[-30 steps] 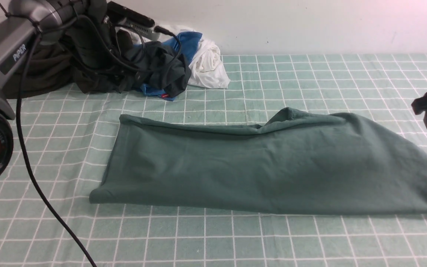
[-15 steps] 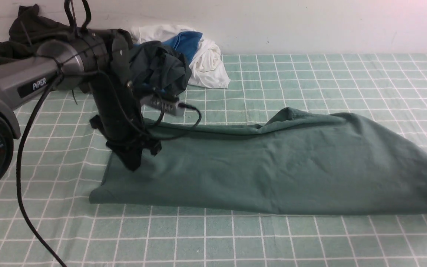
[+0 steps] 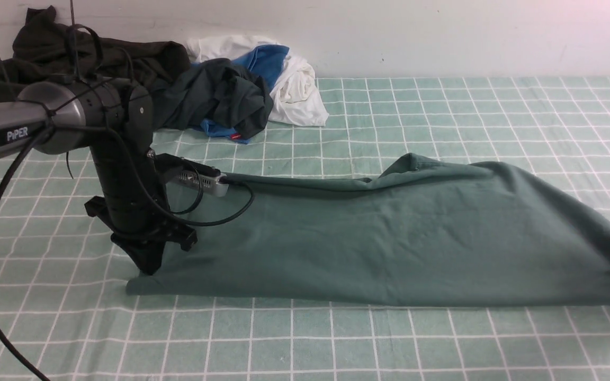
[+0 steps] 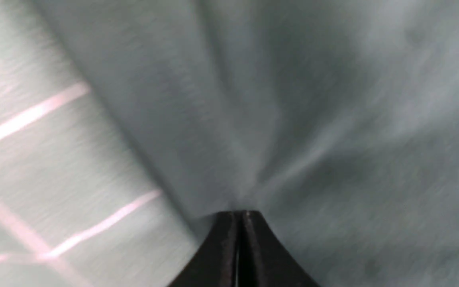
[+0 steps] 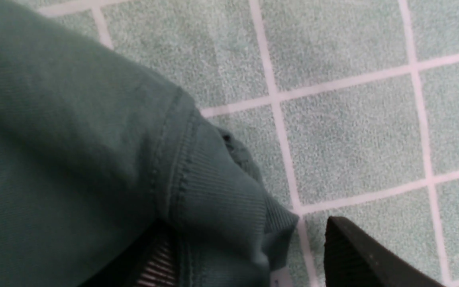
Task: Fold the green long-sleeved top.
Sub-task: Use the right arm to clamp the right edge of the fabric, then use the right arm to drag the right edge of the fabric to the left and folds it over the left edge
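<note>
Green long-sleeved top (image 3: 389,243) lay stretched across gridded cloth (image 3: 442,116) on desk. Left pincer (image 3: 149,264) pressed together, tips touching top's left end. Right pincer (image 5: 249,255) spread, straddling ribbed edge (image 5: 213,191) at right end.

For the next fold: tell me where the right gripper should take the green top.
The ribbed band at the right end of the green top, approached from the right. That thick edge bunches up off the cloth, and the right gripper has open jaws either side of it.
</note>
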Motion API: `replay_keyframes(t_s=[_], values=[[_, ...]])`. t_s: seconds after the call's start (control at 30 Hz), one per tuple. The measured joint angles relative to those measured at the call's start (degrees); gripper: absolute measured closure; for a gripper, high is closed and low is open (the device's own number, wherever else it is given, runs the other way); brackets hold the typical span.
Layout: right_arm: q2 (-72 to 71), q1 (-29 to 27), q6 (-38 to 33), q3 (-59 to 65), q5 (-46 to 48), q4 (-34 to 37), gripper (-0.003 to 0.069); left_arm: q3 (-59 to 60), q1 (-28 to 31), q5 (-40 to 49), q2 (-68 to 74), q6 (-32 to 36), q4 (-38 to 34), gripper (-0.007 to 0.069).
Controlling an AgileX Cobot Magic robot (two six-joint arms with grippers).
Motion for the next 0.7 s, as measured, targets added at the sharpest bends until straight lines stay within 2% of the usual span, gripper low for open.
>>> replay_keyframes(t_s=[0.07, 0.2, 0.3, 0.33, 0.37, 0.6, 0.7], values=[[0.0, 0.0, -1.1, -0.1, 0.0, 1.1, 0.023, 0.1, 0.3, 0.0, -1.7, 0.0, 0.4, 0.0628], [0.0, 0.0, -5.4, -0.1, 0.1, 4.8, 0.0396, 0.1, 0.4, 0.0, -9.6, 0.0, 0.6, 0.0628], [-0.5, 0.0, -7.2, -0.1, 0.8, 4.8, 0.0539, 0.1, 0.4, 0.1, -14.2, 0.0, 0.5, 0.0628], [-0.7, 0.0, -7.3, -0.1, 1.1, 4.8, 0.0561, 0.1, 0.4, 0.2, -14.9, 0.0, 0.5, 0.0628], [-2.3, 0.0, -7.4, -0.8, 3.2, 4.8, 0.0627, 0.1, 0.4, 1.3, -18.6, 0.0, 0.5, 0.0628], [-14.5, 1.1, -6.1, -7.6, 10.2, 1.8, 0.0641, 0.4, 0.4, 4.3, -31.6, 0.0, 0.5, 0.0628], [-20.7, 5.9, -6.3, -13.2, 12.9, 1.9, 0.0641, 0.5, 0.4, 4.6, -37.8, 0.0, -0.9, 0.0628]])
